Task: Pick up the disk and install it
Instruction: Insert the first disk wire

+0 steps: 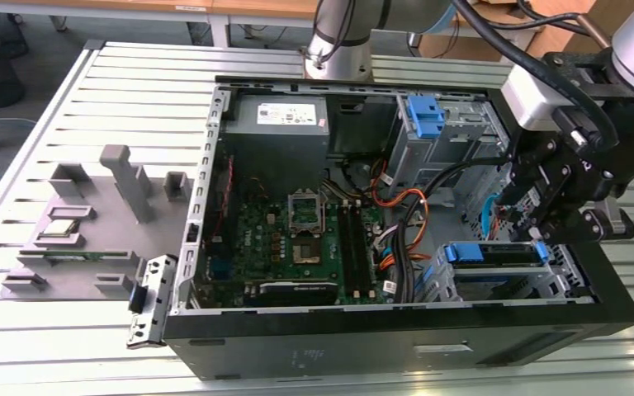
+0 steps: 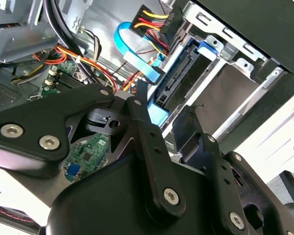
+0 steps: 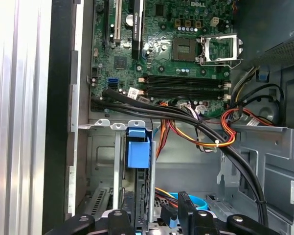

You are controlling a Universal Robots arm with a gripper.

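Disk point(image 1: 494, 252) sits in the lower drive bay point(image 1: 568, 285) at the front corner of the open computer case point(image 1: 405, 346), on the exterior view's right. It lies level with the bay's top edge, not lifted.

Look of the disk: blue plastic rails along its sides, with a blue tab at the end facing the motherboard point(image 1: 295, 239). In the second wrist view I see it edge-on point(image 2: 178, 78): a black connector strip framed by blue rail, with silver bay metal just beside it. The first wrist view shows the blue tab point(image 3: 138, 152) standing between the bay's silver uprights. The body is mostly hidden by the bay.

My end effector point(image 1: 540, 233) hangs right over the bay's outer end. Second wrist view point(image 2: 164, 105): fingers point(image 2: 142, 98) partly spread, one on each side of the blue rail end. I can't tell whether the pads touch it, and nothing is carried.

A blue flat cable point(image 2: 132, 54) loops near the disk's connector end. A plug with yellow and red wires point(image 2: 154, 22) hangs close above it. The case rests on a slatted metal surface point(image 1: 75, 107).
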